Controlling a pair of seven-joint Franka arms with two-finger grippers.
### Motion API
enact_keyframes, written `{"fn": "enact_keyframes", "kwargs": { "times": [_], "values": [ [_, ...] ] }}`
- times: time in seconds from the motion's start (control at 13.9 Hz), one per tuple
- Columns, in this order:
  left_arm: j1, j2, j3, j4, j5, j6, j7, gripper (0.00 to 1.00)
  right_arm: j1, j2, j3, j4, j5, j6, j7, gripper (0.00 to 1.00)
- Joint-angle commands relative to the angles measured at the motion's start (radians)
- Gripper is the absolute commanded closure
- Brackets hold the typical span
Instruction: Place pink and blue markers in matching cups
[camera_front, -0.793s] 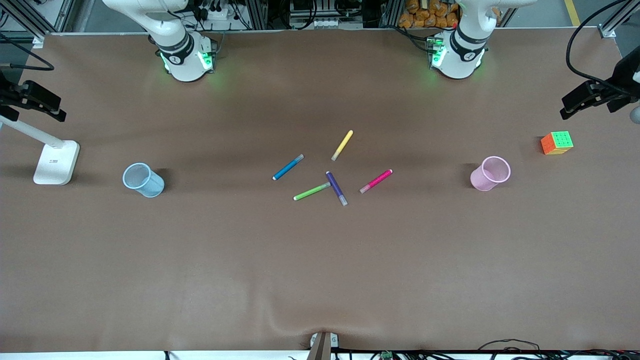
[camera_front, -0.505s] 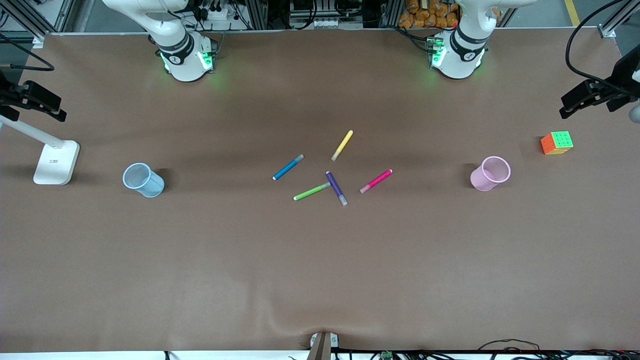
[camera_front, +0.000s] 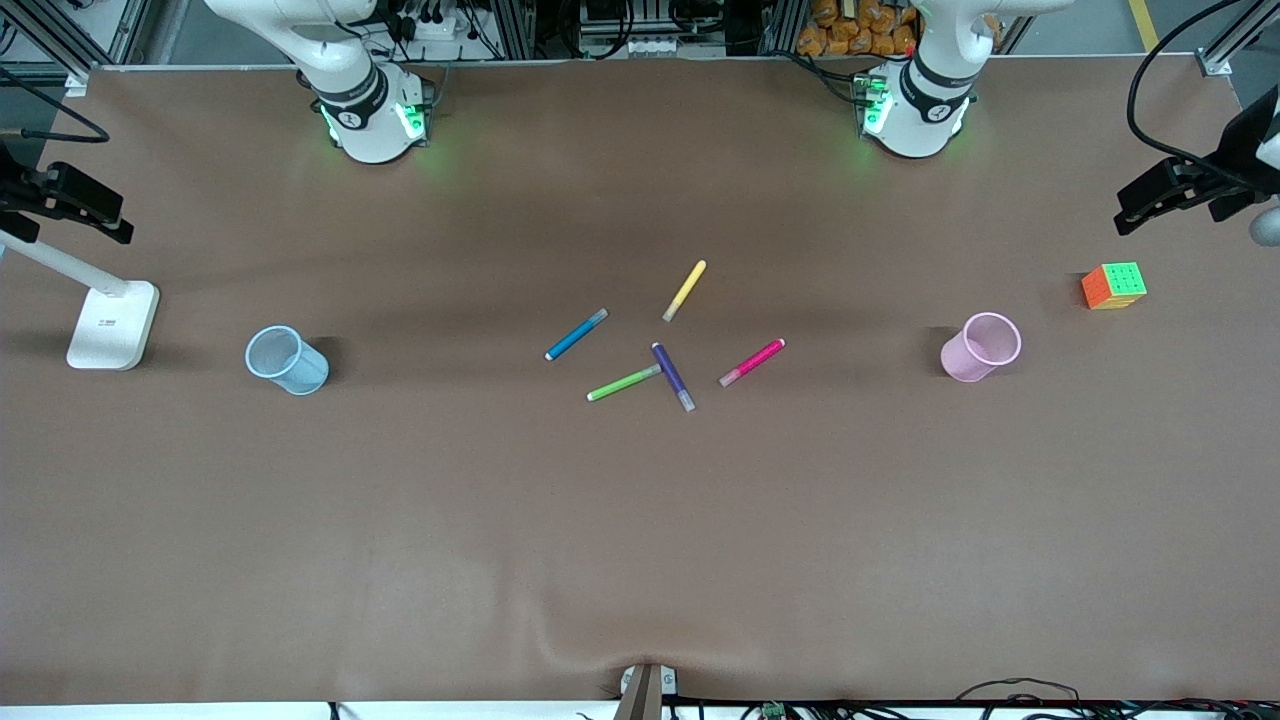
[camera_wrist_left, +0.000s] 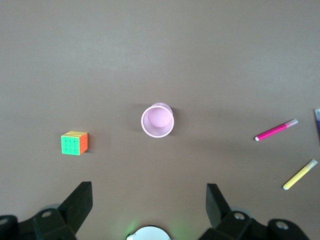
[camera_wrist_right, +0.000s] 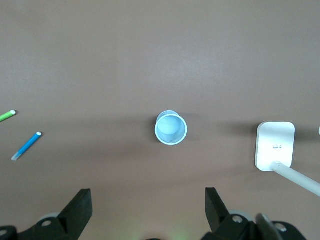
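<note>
The pink marker (camera_front: 752, 362) (camera_wrist_left: 276, 130) and the blue marker (camera_front: 576, 334) (camera_wrist_right: 26, 146) lie flat in a loose cluster of pens at mid-table. The light pink cup (camera_front: 980, 347) (camera_wrist_left: 157, 120) stands upright toward the left arm's end, and the light blue cup (camera_front: 286, 360) (camera_wrist_right: 171, 127) stands upright toward the right arm's end. Both cups hold nothing. My left gripper (camera_wrist_left: 148, 190) hangs high over the table near its own base, open and holding nothing. My right gripper (camera_wrist_right: 148, 194) hangs the same way near its base, also open. Both hands are at the edges of the front view.
A yellow pen (camera_front: 685, 290), a green pen (camera_front: 623, 383) and a purple pen (camera_front: 673, 376) lie among the markers, the green one touching the purple. A colour cube (camera_front: 1113, 286) sits by the pink cup. A white lamp base (camera_front: 112, 324) stands beside the blue cup.
</note>
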Motion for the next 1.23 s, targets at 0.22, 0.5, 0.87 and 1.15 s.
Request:
{"fn": "enact_keyframes", "kwargs": {
  "times": [0.22,0.5,0.87,1.15],
  "values": [
    [-0.005,0.011,-0.018,0.031,-0.012,-0.048,-0.004,0.00,-0.004,0.004,0.003,0.009,-0.004,-0.008,-0.005,0.00],
    [-0.006,0.009,-0.020,0.029,-0.014,-0.049,-0.004,0.00,-0.004,0.004,0.003,0.009,-0.004,-0.008,-0.005,0.00],
    [-0.002,-0.001,-0.038,0.028,-0.011,-0.049,-0.004,0.00,-0.006,0.002,0.003,0.009,-0.004,-0.008,-0.005,0.00],
    [-0.005,0.000,-0.040,0.012,-0.012,-0.049,-0.004,0.00,-0.006,0.002,0.003,0.009,-0.004,-0.008,-0.005,0.00]
  ]
}}
